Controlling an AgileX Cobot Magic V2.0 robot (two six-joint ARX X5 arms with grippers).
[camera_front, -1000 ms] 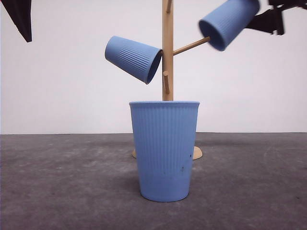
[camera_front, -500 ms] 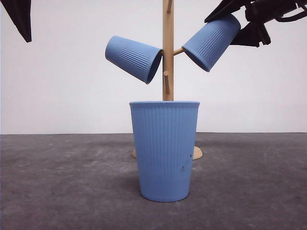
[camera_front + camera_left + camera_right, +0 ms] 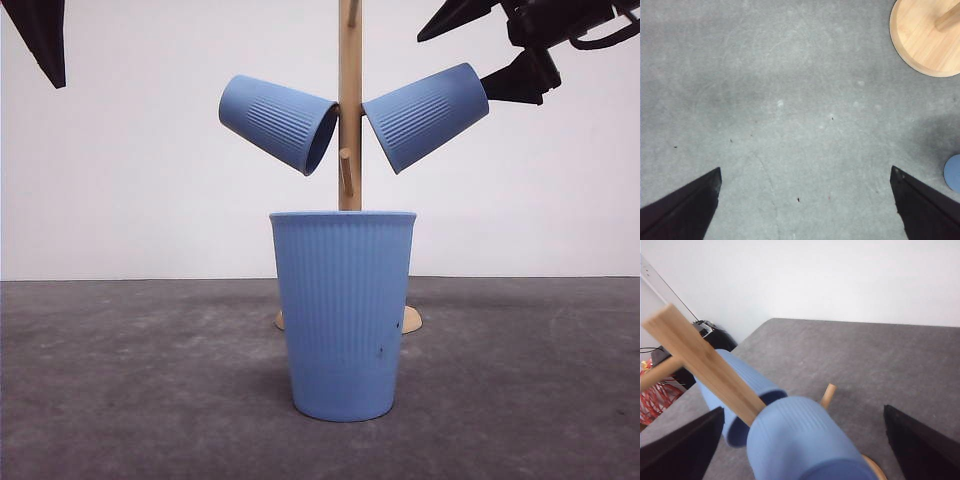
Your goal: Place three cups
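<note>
At the far left of the front view, high above the table (image 3: 120, 400), a dark finger of the left gripper (image 3: 805, 210) hangs down from the top edge. In the left wrist view its two fingers (image 3: 685, 210) stand wide apart over bare grey surface, with nothing between them; the round wooden base (image 3: 925, 40) of the stand lies off to one side, and a sliver of blue cup rim (image 3: 953, 172) shows at the picture's edge.

Next comes the left cup (image 3: 278, 122), hung on the left side of the wooden stand (image 3: 349, 100), its mouth towards the post and tilted downward, its flat bottom pointing up and to the left. The stand's post rises upright in the middle, with a short bare peg (image 3: 346, 172) lower down at its front.

In front of the stand, upright on the table, is the middle cup (image 3: 343, 312), mouth upward, hiding the lower post and most of the base.

Right of the post hangs the right cup (image 3: 426, 115), mouth against the post and tilted downward, mirroring the left one. Just beyond its bottom is the right gripper (image 3: 505, 45), one finger above the cup's bottom and one beside it. In the right wrist view its fingers (image 3: 682, 450) stand apart on either side of the cup (image 3: 800, 445), with clear gaps between them and its wall.
</note>
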